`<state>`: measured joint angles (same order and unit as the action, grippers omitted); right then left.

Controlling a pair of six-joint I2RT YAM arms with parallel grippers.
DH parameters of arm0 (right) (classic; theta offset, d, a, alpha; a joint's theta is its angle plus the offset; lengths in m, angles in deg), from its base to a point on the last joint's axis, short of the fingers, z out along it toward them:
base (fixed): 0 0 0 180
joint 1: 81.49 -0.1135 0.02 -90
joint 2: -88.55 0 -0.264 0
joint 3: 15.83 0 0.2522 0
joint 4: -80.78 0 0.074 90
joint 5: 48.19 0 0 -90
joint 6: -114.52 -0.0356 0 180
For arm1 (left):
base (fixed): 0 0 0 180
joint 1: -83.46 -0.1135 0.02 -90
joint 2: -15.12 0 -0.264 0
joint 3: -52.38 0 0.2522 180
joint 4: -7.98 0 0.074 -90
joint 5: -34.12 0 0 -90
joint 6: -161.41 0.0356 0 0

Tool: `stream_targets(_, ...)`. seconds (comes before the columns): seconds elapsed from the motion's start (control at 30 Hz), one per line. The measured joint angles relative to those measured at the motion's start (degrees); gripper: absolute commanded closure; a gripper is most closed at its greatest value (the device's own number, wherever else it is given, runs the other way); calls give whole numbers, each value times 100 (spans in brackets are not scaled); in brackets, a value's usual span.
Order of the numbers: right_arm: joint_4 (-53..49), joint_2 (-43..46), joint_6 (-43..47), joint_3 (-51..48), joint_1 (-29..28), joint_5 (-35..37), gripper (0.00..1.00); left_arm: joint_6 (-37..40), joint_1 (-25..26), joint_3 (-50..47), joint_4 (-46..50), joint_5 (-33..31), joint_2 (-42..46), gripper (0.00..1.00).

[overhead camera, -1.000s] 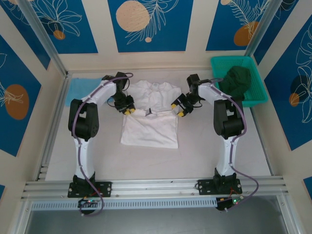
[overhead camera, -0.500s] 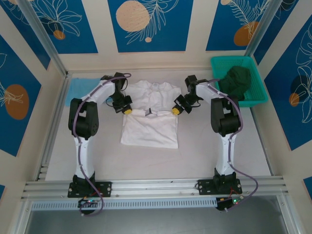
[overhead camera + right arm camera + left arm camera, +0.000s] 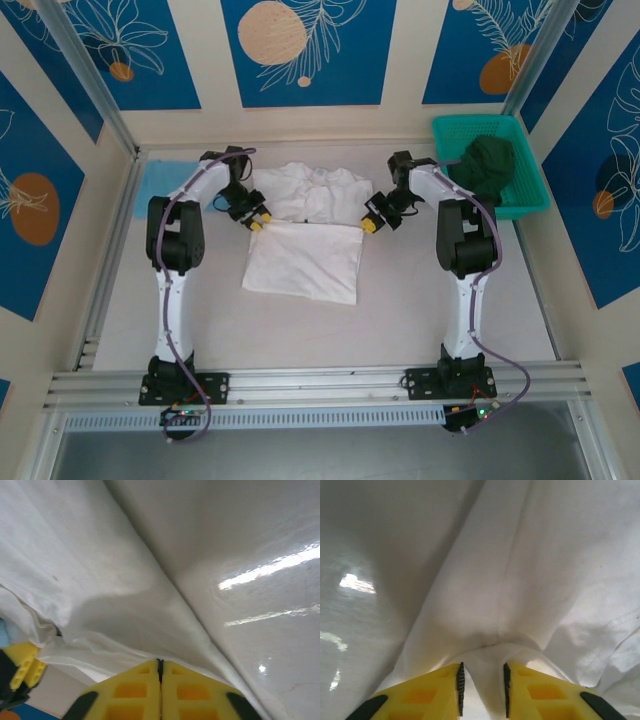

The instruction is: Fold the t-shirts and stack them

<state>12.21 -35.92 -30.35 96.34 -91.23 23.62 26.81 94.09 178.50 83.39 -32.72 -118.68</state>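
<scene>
White t-shirt [image 3: 305, 235] is half folded, my left gripper [image 3: 257, 219] open around its cloth and right gripper [image 3: 371, 225] pinching it, the light-blue t-shirt [image 3: 158, 185] lying apart, nothing stacked yet.

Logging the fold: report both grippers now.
Left gripper: partly open and opening at the white shirt.
Right gripper: closed on the same shirt.

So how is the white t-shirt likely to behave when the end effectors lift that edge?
Probably floppy: the white t-shirt drapes in soft creases from the right end effector and bunches inside the left end effector. Likely light, since two small pinches can hold the whole edge. It may sag between them and lose its fold.
</scene>
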Motion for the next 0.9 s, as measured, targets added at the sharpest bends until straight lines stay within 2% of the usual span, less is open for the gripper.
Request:
stream_targets(0.03, -28, -15, 35, 72, 15, 15, 64, -44, -17, 28, 24, -4, 0, 54)
stream_targets(0.13, -116, -26, 31, 289, 79, 107, 54, -140, -107, 168, 66, -120, 15, 51)
stream_targets(0.27, -94, 76, 59, 219, 94, 179, 57, -138, -201, 186, 118, -446, 291, 50)
stream_targets(0.33, 35, 291, 83, -70, 57, 170, 58, -105, -199, 186, 149, -588, 522, 55)
stream_targets(0.53, 343, 741, 195, -557, -498, -50, 65, 293, 72, 175, 142, -638, 1117, 79)
stream_targets(0.67, 511, 608, 197, -597, -866, -184, 66, 562, 520, 157, 57, -516, 960, 81)
stream_targets(0.77, 573, 345, 195, -588, -933, -221, 66, 710, 767, 138, 20, -531, 686, 83)
stream_targets(0.9, 551, -157, 199, -557, -807, -221, 61, 772, 785, 28, -17, -695, 267, 83)
